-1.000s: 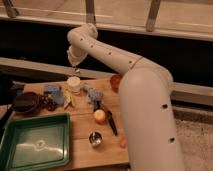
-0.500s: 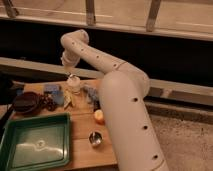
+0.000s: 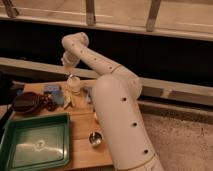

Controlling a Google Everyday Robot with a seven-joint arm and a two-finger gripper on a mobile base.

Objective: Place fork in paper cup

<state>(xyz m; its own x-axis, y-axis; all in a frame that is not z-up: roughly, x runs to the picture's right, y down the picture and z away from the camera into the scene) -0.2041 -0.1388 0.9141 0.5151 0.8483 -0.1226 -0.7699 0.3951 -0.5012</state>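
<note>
Kitchen-like wooden counter [image 3: 82, 132] with green tray [image 3: 36, 119]; hand [image 3: 71, 77] just above paper cup [image 3: 74, 86].

The claw [image 3: 71, 75] hovers over a matt paper cup [image 3: 74, 85] on the smooth wooden table [image 3: 81, 131].

Cream paper cup [image 3: 74, 85] under pincer [image 3: 71, 75]; green tray [image 3: 40, 119].

Gripper [image 3: 71, 76] just above paper cup [image 3: 74, 86], tray [image 3: 52, 132] front-left, metal cup [image 3: 95, 138] right of tray
</note>
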